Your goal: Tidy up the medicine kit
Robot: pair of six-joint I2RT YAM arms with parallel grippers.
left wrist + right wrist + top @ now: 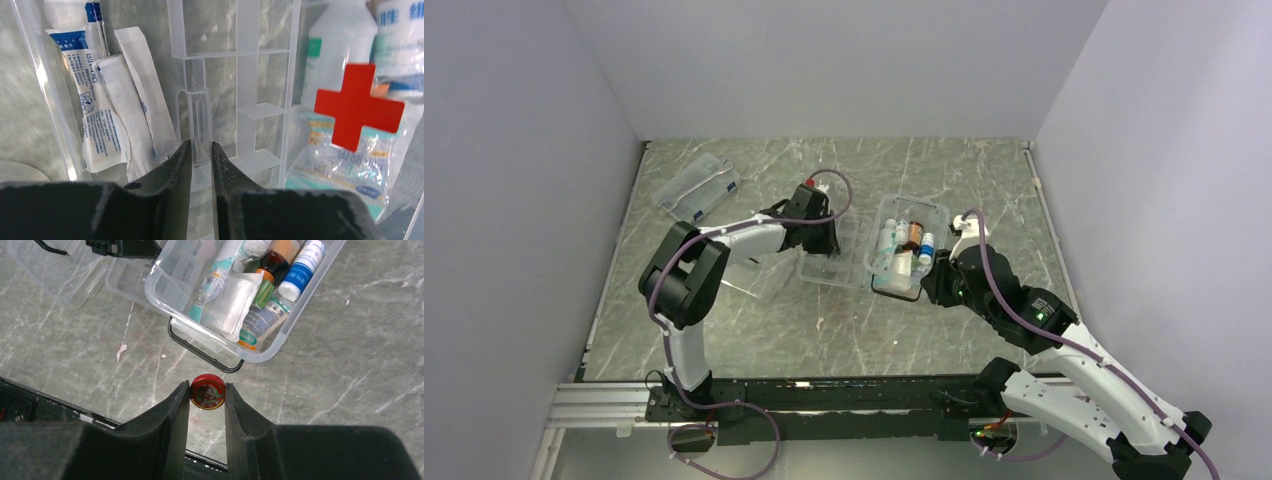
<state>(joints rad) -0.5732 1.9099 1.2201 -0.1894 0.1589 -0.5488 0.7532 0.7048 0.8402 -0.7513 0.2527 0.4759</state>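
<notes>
Red tin (207, 392) clamped in right gripper (206, 388) jaws near the medicine kit (299, 320); left gripper (200, 150) jaws pinch the clear tray (247, 75).

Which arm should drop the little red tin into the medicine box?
Right. The right gripper holds the red tin close beside the open medicine kit; the left gripper is busy pinching the clear tray.

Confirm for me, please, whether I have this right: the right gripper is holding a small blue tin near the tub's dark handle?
Not quite: the tin is red, not blue. The right wrist view shows it clearly. The rest stands: the right gripper is holding it near the dark handle of the tub.
</notes>
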